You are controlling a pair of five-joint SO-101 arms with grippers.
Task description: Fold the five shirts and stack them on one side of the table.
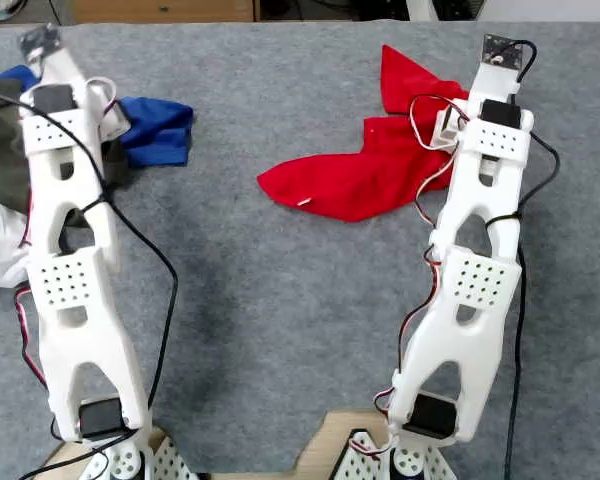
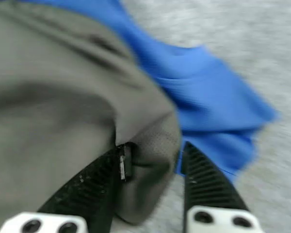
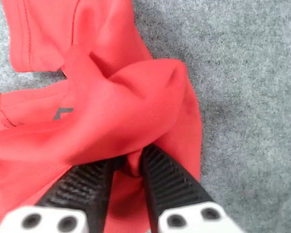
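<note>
Right wrist view is showing the right end effector (image 3: 131,159) clenching a bunched fold of the red shirt (image 3: 116,107) at its right end. Its long axis is running leftward across the bench (image 1: 280,330), nearer this arm.

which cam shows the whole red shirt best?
High view: the red shirt lies spread on the table, one edge under the right arm. The right wrist view shows a bunched fold pinched in the right gripper. The left wrist view looks at a grey shirt and a blue shirt.
</note>
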